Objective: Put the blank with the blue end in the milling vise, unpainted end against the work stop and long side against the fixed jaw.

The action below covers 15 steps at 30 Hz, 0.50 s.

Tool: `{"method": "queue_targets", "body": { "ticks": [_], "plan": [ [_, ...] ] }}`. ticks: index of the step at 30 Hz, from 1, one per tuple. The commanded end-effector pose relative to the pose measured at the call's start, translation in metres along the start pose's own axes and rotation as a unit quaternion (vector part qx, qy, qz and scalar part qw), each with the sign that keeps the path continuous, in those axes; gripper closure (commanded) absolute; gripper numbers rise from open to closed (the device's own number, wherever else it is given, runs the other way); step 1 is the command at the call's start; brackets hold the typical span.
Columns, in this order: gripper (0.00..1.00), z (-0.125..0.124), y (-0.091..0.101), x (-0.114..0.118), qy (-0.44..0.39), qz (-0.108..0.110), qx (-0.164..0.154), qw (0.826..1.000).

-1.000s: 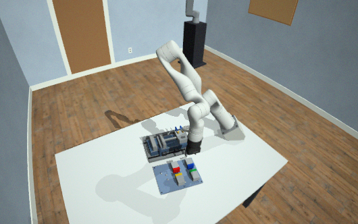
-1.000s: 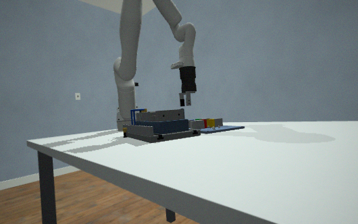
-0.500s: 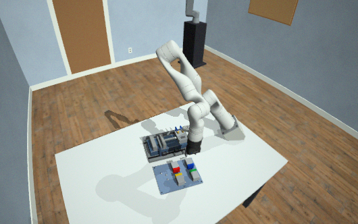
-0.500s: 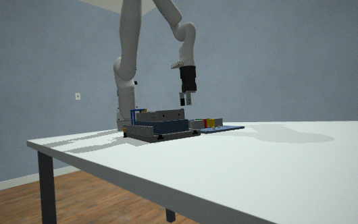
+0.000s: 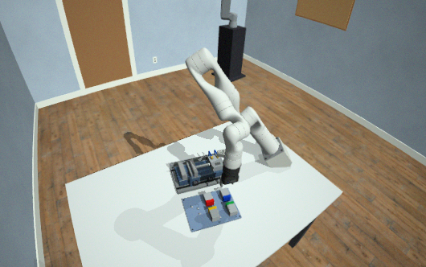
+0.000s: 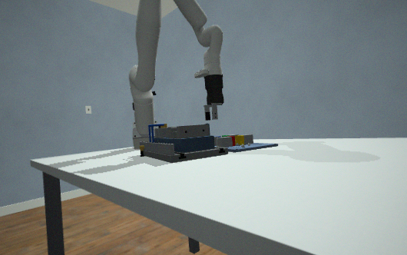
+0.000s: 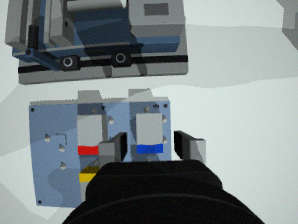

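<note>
Jaws (image 6: 211,112) (image 7: 151,142) spread wide and gripping nothing hang above the bench (image 5: 133,197) (image 6: 292,180). Lower down, the blue-ended blank (image 5: 225,195) (image 7: 149,132) lies on the blue plate (image 5: 197,221) (image 6: 265,147) (image 7: 55,150), beside the red-ended one (image 5: 208,199) (image 7: 90,134); the milling vise (image 5: 197,186) (image 6: 184,144) (image 7: 105,75) stands next to the plate, inward from the bench's edges.

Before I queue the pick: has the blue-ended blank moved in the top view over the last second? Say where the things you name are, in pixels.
No. Judged against the blue plate (image 5: 192,219) (image 6: 261,146) (image 7: 55,175), the blue-ended blank (image 5: 225,193) (image 7: 149,129) shows no visible shift.
</note>
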State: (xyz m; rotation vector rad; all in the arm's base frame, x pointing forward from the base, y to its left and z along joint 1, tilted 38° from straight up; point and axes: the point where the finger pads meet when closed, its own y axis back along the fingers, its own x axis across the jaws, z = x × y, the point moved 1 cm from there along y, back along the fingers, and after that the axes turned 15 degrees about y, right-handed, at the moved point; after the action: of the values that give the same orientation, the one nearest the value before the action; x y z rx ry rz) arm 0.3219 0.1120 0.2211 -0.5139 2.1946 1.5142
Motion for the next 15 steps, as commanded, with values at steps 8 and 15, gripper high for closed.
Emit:
{"method": "queue_targets", "body": {
  "ticks": [8, 15],
  "plan": [
    [0.00, 0.000, -0.017, 0.000, 0.000, 0.000, 0.000, 1.000],
    [0.00, 0.000, -0.029, 0.000, 0.000, 0.000, 0.000, 1.000]
  ]
}}
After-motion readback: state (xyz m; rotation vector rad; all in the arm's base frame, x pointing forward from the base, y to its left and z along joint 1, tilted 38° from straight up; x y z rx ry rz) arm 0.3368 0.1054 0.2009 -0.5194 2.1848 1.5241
